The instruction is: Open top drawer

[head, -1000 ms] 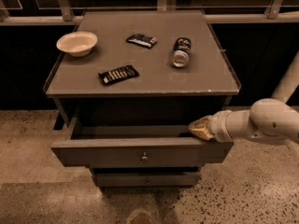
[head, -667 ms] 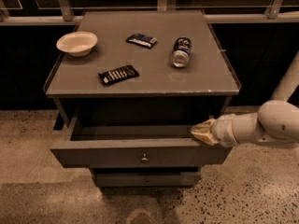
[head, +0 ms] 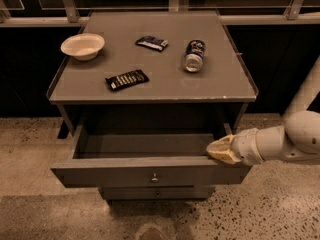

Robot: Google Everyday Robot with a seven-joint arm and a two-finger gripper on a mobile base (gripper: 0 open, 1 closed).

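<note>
The top drawer [head: 115, 174] stands pulled out from the grey cabinet, its flat grey front carrying a small round metal knob [head: 154, 177] at the centre. Its inside looks dark and empty. My gripper [head: 216, 151] comes in from the right on a white arm and rests at the drawer's right end, on the top edge of the front panel. A narrower drawer front [head: 156, 193] shows just below it, closed.
On the cabinet top [head: 210, 86] lie a white bowl [head: 82, 46] at the back left, a dark snack bar [head: 127, 79], a dark packet [head: 151, 43] and a can [head: 193, 55] on its side. Speckled floor [head: 280, 209] surrounds the cabinet; a railing runs behind.
My gripper and arm have shifted slightly outward with the drawer's front edge. The drawer is open a little further than before.
</note>
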